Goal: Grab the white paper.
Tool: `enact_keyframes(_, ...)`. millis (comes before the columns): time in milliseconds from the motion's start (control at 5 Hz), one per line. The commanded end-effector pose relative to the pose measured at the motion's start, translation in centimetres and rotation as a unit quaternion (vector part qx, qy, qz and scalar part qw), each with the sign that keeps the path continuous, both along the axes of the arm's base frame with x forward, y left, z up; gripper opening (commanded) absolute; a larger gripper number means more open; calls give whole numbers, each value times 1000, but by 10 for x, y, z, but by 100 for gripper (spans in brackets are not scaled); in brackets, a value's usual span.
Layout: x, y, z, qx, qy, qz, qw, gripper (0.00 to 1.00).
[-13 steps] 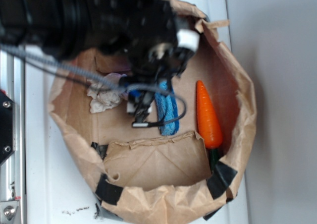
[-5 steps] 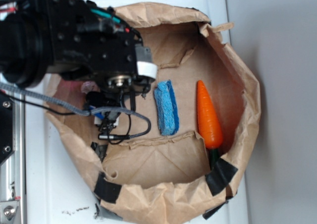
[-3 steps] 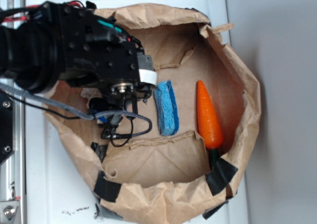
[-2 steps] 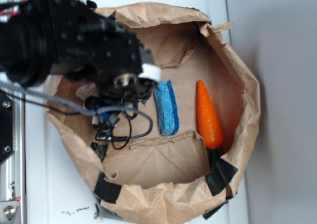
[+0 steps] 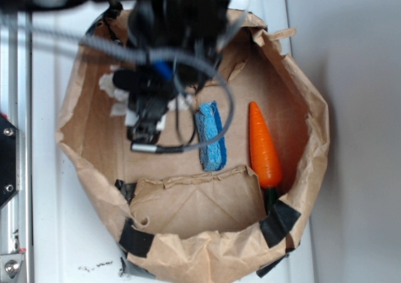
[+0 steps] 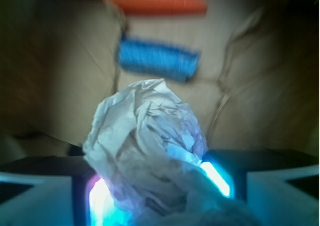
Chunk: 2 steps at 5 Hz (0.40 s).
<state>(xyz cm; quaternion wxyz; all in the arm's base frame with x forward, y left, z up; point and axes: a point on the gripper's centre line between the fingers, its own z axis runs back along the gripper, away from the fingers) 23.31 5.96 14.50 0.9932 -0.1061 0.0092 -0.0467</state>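
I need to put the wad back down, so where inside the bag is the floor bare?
Bare floor lies left of the gripper, toward the brown paper bag wall, and between blue sponge and carrot. Under the gripper, shut on the white paper, it is crowded.

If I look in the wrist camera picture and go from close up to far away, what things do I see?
gripper holding the white paper → blue sponge → orange carrot, all inside the brown paper bag.

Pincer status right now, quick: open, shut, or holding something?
Pincer: shut on the white paper, which fills the gap between its fingers in the wrist view.
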Motion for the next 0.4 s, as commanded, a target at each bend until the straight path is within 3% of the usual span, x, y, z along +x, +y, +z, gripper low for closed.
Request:
enact_keyframes(0, 5, 19, 66, -25, -69, 1, 997, 0)
enact_keyframes(200, 9, 9, 47, 22, -79, -9, 997, 100)
